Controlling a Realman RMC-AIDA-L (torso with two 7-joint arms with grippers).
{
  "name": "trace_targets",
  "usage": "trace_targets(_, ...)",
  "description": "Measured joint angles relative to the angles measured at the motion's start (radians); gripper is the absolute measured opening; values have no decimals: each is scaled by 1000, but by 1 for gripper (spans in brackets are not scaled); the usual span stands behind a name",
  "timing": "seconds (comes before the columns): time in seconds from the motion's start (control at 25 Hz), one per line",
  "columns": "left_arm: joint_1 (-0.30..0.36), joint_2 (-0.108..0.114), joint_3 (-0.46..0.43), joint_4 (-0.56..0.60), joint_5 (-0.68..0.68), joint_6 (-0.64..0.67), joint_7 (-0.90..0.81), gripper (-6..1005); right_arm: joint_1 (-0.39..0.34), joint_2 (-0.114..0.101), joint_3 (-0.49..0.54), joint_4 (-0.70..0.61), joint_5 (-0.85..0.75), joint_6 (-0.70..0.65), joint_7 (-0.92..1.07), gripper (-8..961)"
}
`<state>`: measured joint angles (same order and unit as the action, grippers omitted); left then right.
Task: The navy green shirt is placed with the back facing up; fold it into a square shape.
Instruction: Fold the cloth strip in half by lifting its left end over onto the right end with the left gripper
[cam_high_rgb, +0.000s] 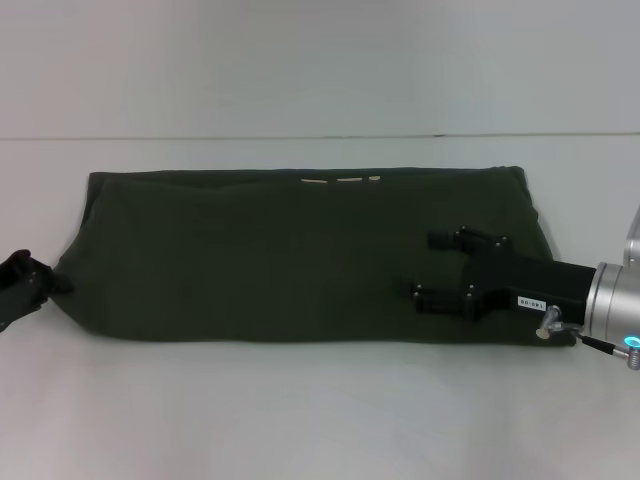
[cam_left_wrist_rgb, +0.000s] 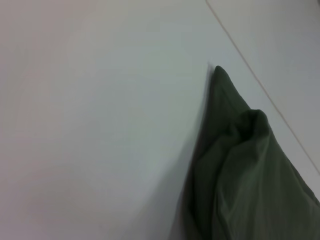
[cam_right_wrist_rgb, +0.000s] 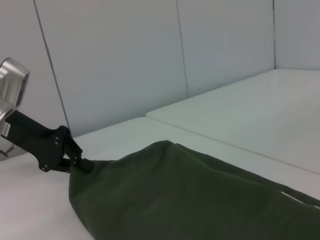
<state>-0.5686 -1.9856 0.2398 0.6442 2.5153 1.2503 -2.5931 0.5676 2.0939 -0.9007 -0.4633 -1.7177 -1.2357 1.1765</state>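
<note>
Now the left gripper (cam_high_rgb: 48, 281) is pinching the navy green shirt (cam_high_rgb: 280, 250) at its left end, while the right gripper (cam_high_rgb: 440, 266) is hovering spread open over its right part.

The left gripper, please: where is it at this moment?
In the head view the left gripper sits at the far left edge of the table, closed on the near-left corner of the navy green shirt.

1. My head camera looks forward and down over the whole navy green shirt (cam_high_rgb: 300, 255).
2. Left wrist camera sits close at the shirt's left end.
3. Right wrist camera faces along the shirt toward that same end.
</note>
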Motion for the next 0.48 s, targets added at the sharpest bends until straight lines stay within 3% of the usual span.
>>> trace_targets(0.32, 13, -2, -20, 5, -8, -31, 65, 29, -19, -3, 22, 0, 36, -27, 3, 947)
trace_targets(0.48, 22, 11, -72, 20, -9, -41, 101, 20, -46, -6, 58, -1, 54, -44, 3, 947)
